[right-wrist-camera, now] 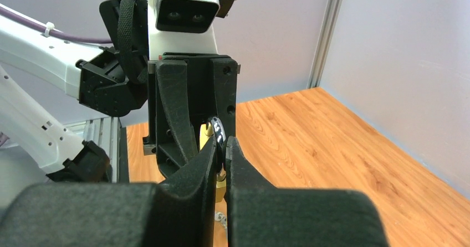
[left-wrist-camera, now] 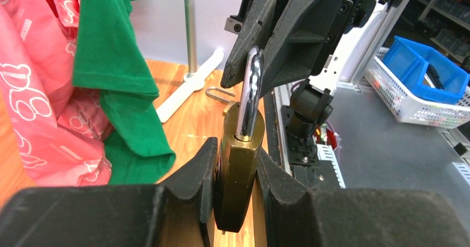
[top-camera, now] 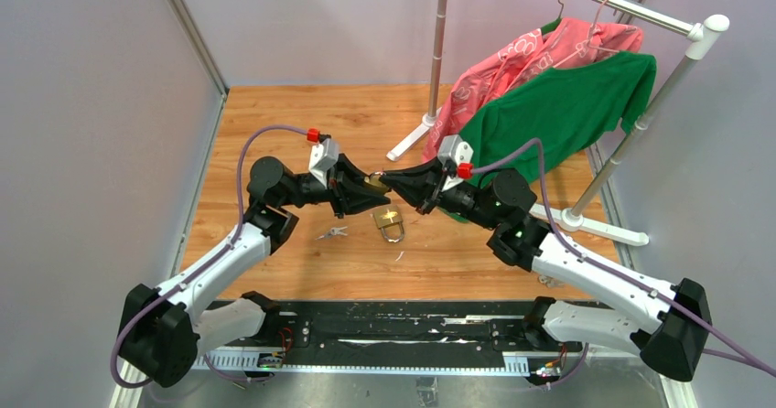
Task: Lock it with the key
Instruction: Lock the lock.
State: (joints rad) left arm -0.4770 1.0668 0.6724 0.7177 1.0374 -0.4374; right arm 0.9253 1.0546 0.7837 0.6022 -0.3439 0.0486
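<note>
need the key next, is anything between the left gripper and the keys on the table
Nothing visible lies between them, but the left gripper is shut on the padlock; the keys lie uncovered on the table.

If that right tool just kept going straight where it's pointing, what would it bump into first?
The brass padlock the right tool pinches by the shackle, with the left tool gripping its body just behind.

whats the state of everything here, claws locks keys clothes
left claw, shut on body of held padlock
right claw, shut on its shackle
held padlock, lifted off table between both claws
spare padlock, lying flat on table
keys, loose on table
green shirt, hanging on rail
pink shirt, hanging on rail
</note>
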